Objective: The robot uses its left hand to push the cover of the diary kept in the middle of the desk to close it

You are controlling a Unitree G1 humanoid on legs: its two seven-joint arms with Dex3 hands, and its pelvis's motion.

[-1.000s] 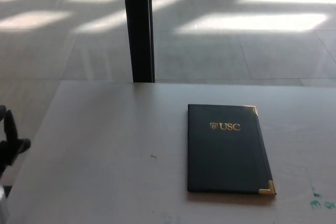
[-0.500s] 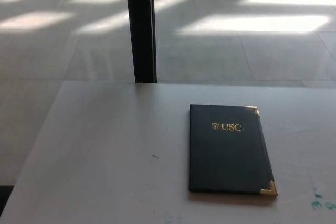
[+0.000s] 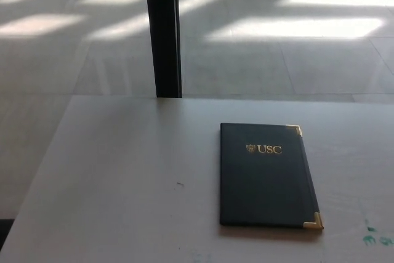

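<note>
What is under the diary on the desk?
Only the desk shows around the closed diary, which lies flat on it. Anything beneath the cover is hidden, as are its pages.

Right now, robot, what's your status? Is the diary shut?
Both robot hands out of view. Diary closed, flat on desk. Nothing in the way.

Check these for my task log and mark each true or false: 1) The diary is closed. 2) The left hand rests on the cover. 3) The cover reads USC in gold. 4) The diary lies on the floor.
1) True: the diary lies shut and flat.
2) False: no hand is in view.
3) True: gold USC lettering.
4) False: it lies on the desk, right of centre.
</note>
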